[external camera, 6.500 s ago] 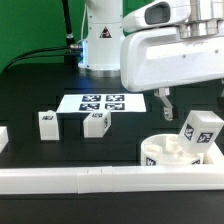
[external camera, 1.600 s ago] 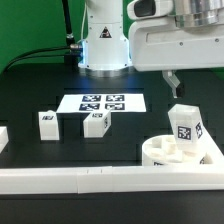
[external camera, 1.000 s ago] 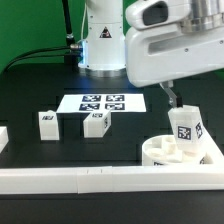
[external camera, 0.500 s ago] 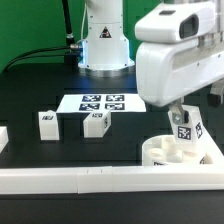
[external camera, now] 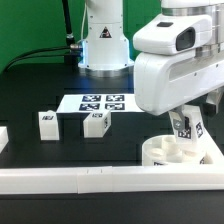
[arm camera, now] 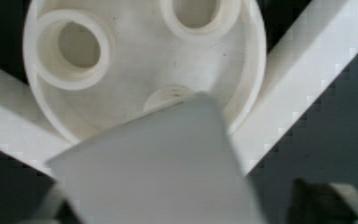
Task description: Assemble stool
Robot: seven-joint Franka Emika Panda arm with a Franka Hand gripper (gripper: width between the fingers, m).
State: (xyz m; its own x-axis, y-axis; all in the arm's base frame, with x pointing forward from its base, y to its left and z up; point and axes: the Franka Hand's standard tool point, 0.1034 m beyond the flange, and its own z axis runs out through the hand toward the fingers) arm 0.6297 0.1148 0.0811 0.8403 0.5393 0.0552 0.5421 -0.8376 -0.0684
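Observation:
The round white stool seat lies at the exterior view's lower right, against the white rail. One tagged white leg block stands tilted in a socket of the seat. My gripper is down over this leg, with a finger on each side of it and a gap showing, so it is open. In the wrist view the leg fills the middle between the dark fingers, above the seat and its open sockets. Two more leg blocks stand loose on the table.
The marker board lies flat behind the loose legs. A long white border rail runs along the front edge, with another piece at the far left. The robot base stands at the back.
The gripper has turned and come down a little over the leg in the seat. The leg has shifted, but the seat and the loose legs have not moved.

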